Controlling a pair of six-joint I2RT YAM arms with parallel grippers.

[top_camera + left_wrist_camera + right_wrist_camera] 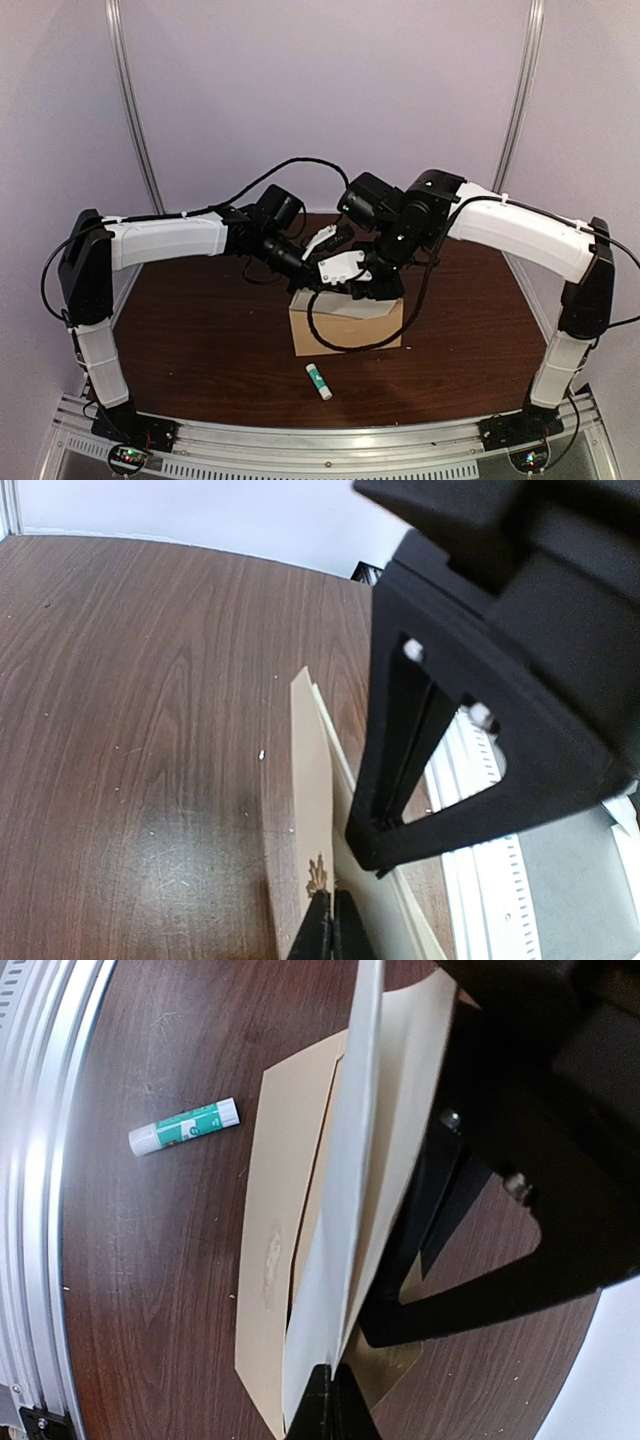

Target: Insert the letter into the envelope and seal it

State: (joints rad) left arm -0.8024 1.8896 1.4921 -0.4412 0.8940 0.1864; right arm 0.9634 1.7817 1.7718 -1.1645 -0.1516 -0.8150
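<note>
Table (200, 340): dark wood-grain, flat, nothing to snag on.

Envelope (345, 325): held up off the table at centre, tilted, in the left gripper, directly under both wrists. The right wrist view shows a dark line across it, probably the mouth. I can't tell how the flap lies.

Letter (335, 1240): held up off the table, edge-on above the envelope, and it looks doubled over into two layers.

Glue stick (318, 381): lies on the table just in front of the envelope, apart from it.

Right gripper (327, 1400): fingertips pressed together on one edge of the letter.

Left gripper (325, 930): also closed, pinching the envelope at its ornamented part.

Handling, as judged:
- The paper is very light and thin. It will bow or spring open at the creases if you release one side.
- It is stiff only along the fold, so keep your pinch close to an edge.
- The envelope is just as light and would likely slide on the smooth wood if set down. Expect to hold it steady while you feed the letter into its mouth.
</note>
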